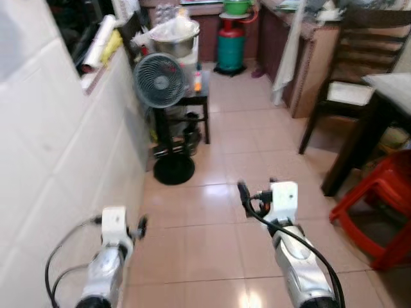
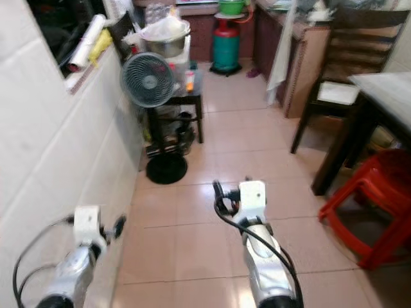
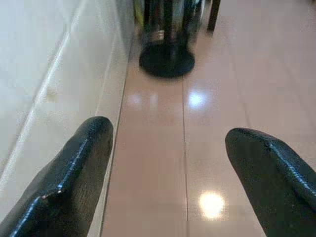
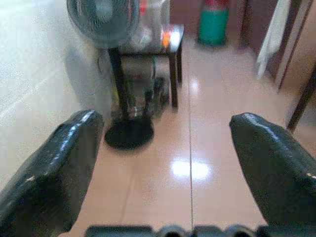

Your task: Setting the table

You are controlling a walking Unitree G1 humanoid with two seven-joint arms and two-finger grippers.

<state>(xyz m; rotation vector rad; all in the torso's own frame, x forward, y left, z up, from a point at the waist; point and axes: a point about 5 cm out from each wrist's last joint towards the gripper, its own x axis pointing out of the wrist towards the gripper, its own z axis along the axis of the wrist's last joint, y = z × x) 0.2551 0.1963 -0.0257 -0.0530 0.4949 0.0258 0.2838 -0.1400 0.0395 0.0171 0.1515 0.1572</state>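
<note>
Nearest, the left gripper (image 3: 168, 163) and right gripper (image 4: 163, 163) hang over the tiled floor (image 1: 212, 224), fingers spread wide, holding nothing. Beyond them a standing fan (image 1: 159, 80) faces the camera beside the white wall. Right of the fan, the dining table (image 1: 392, 90) is cut off at the frame edge, a red stool (image 1: 379, 192) beneath, a chair (image 1: 353, 70) behind. Past the fan stands a blurred green gas cylinder (image 1: 230, 48).

Open tiled floor (image 1: 257, 141) ahead, standing fan (image 1: 160, 83) by left wall (image 1: 58, 160), red stool (image 1: 379, 199) right
</note>
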